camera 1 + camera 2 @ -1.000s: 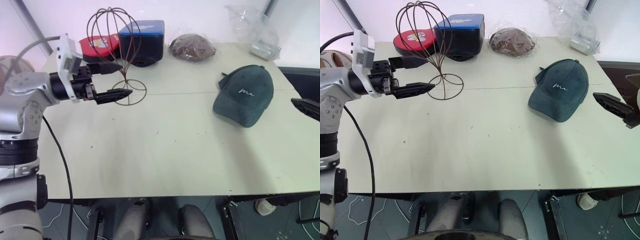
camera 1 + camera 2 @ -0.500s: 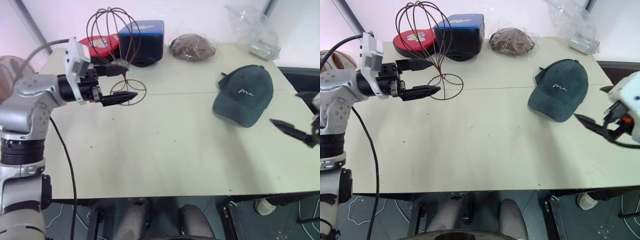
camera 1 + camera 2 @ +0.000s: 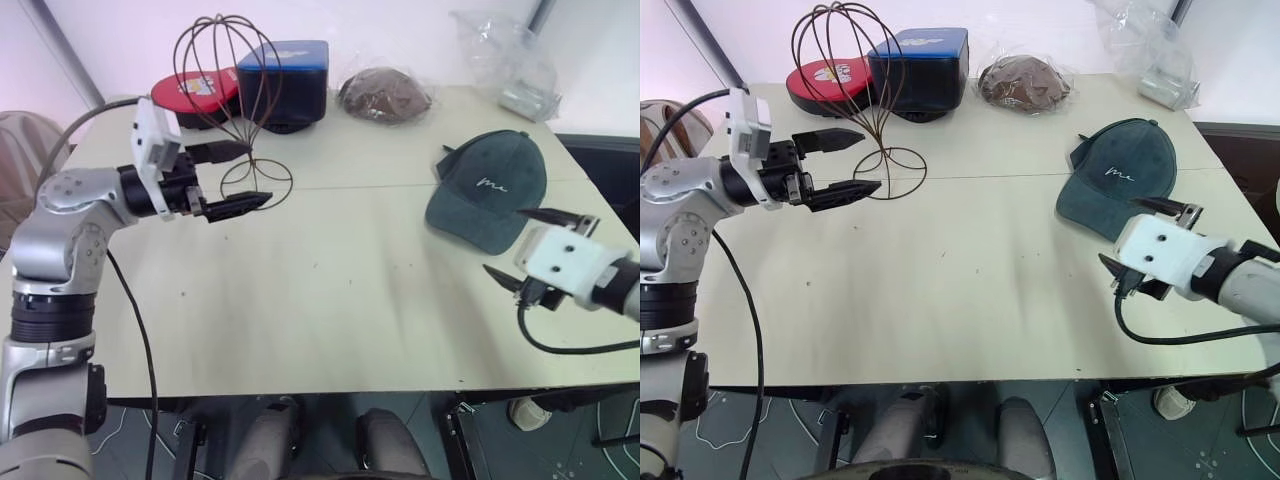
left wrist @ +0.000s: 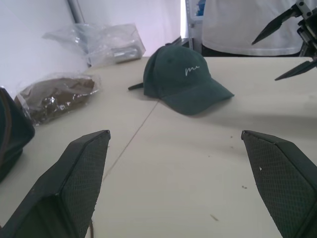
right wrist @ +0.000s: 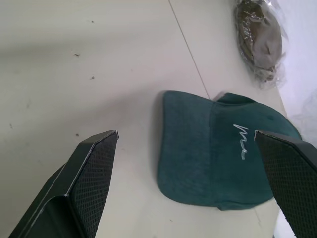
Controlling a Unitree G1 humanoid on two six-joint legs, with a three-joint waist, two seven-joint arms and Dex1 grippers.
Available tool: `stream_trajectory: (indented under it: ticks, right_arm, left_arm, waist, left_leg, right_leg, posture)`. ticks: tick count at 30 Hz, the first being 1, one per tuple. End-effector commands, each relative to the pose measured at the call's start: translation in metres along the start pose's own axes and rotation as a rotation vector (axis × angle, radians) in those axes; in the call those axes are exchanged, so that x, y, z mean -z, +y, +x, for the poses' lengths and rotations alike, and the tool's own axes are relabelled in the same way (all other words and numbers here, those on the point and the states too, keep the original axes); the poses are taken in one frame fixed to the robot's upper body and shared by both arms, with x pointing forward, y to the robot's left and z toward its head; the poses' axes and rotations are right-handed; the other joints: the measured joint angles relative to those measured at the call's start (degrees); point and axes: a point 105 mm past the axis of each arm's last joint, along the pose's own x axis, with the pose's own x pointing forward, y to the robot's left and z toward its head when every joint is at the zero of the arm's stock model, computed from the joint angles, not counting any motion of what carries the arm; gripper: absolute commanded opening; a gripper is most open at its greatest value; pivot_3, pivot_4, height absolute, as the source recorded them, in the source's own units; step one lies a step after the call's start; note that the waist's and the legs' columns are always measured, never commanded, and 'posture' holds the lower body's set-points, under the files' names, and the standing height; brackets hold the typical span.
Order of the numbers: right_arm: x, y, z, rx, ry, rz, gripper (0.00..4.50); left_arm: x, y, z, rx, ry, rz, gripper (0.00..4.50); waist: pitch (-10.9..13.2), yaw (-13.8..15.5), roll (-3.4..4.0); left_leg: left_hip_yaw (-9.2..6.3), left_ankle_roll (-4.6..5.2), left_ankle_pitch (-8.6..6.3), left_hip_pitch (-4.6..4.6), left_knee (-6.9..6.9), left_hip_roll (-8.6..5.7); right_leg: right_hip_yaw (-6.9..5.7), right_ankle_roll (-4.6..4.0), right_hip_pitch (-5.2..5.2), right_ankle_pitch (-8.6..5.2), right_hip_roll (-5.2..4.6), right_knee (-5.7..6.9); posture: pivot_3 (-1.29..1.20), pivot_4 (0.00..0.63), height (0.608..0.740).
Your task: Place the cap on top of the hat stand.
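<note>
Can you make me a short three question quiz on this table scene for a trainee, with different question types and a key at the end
1. True or false: the cap already sits on the hat stand.
2. Which gripper is nearer the cap? A) left gripper B) right gripper
3. Fill in: the hat stand is a bare ____ frame standing on the table.

Key
1. False. The cap lies on the table, apart from the stand.
2. B. The right gripper hangs open just in front of the brim; the left gripper is open beside the stand's base ring.
3. Wire.
</note>
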Motion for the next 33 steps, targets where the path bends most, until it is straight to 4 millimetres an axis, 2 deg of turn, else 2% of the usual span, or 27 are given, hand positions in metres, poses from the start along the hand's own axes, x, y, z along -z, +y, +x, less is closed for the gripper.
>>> stream_trajectory:
  ticks: [1, 6, 10, 16, 25, 33]
  right_arm:
    - [-0.009, 0.008, 0.007, 0.040, -0.032, -0.059, 4.50]
    - [0.001, 0.021, 0.026, 0.096, -0.006, -0.096, 4.50]
    - [0.015, 0.022, 0.040, 0.178, 0.046, -0.175, 4.50]
    - [0.042, 0.021, 0.046, 0.293, 0.157, -0.312, 4.50]
    - [0.055, 0.019, 0.052, 0.387, 0.210, -0.328, 4.50]
    - [0.062, 0.006, 0.059, 0.479, 0.255, -0.318, 4.50]
  left_arm:
    - [-0.011, 0.004, -0.008, -0.036, -0.015, 0.065, 4.47]
    - [-0.010, 0.001, -0.008, -0.037, -0.004, 0.072, 4.47]
    - [-0.013, -0.001, -0.010, -0.043, 0.003, 0.081, 4.47]
    - [-0.018, -0.007, -0.012, -0.054, 0.019, 0.090, 4.47]
    - [-0.021, -0.013, -0.010, -0.070, 0.031, 0.087, 4.47]
    - [-0.024, -0.017, -0.012, -0.090, 0.036, 0.084, 4.47]
  waist:
    - [0.0, 0.0, -0.01]
    - [0.0, 0.0, -0.05]
    - [0.0, 0.0, -0.07]
    - [0.0, 0.0, -0.07]
    - [0.0, -0.1, -0.07]
    - [0.0, -0.1, -0.07]
  left_leg:
    - [-0.01, 0.00, 0.00, 0.01, 0.00, 0.00]
    - [-0.01, -0.01, 0.01, 0.02, -0.01, -0.01]
    - [-0.02, -0.09, 0.05, 0.01, 0.00, -0.01]
    - [-0.01, -0.25, 0.15, 0.03, -0.03, -0.01]
    - [-0.01, -0.27, 0.16, 0.04, -0.03, -0.01]
    - [0.00, -0.29, 0.17, 0.06, -0.03, 0.00]
  right_leg:
    - [0.00, 0.00, 0.01, 0.00, 0.00, 0.00]
    - [0.01, 0.00, -0.01, 0.00, 0.00, 0.00]
    - [0.00, 0.00, -0.01, 0.00, 0.01, 0.01]
    - [0.01, 0.00, -0.03, 0.00, 0.04, 0.02]
    - [0.03, 0.00, -0.01, 0.00, 0.07, 0.04]
    - [0.05, 0.00, -0.02, 0.00, 0.10, 0.09]
  posture:
    - [0.00, 0.150, 0.740]
    - [0.00, 0.150, 0.740]
    - [0.00, 0.150, 0.740]
    - [0.00, 0.150, 0.740]
    - [0.00, 0.150, 0.740]
    - [0.00, 0.150, 0.740]
